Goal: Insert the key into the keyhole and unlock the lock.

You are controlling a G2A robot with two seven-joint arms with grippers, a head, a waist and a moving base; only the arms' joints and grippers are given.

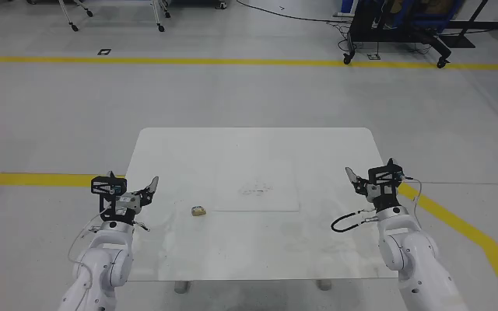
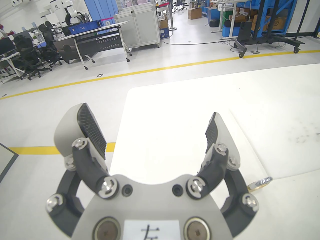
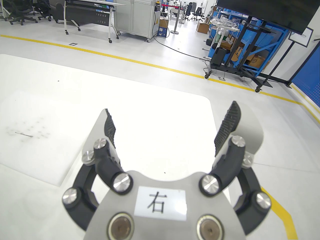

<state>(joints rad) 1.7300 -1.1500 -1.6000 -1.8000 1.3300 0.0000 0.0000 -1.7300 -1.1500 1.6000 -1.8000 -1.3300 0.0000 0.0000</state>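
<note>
Your left gripper (image 2: 150,116) sits closest, with its two ribbed black pads spread wide and nothing between them. It hangs over the left edge of the white rectangular table (image 1: 233,152), about midway along it. Your right gripper (image 3: 170,111) mirrors it over the right edge, jaws just as wide apart and equally empty. I read this as a ready stance: both arms are parked out at the sides so the middle of the table stays in sight, and both are opened in advance so either can close on something small.

What you are after is the small brass-coloured padlock (image 1: 199,211). It lies flat on the table, left of centre and towards the near edge, just beside the near left corner of a thin white mat (image 1: 257,167) that covers the middle of the table. From the left wrist you catch it low beside that gripper's body, a brass edge with a silvery ring on it (image 2: 258,184). Whether that ring is the shackle or belongs to a key, you cannot tell. No separate key can be made out from above either.

The lock lies much nearer your left gripper (image 1: 134,186) than your right gripper (image 1: 370,175), so the left looks the natural arm to steady it. Nothing has been grasped yet, and the task is at its very beginning. Expect the lock to slide on the smooth top if you nudge it.
</note>
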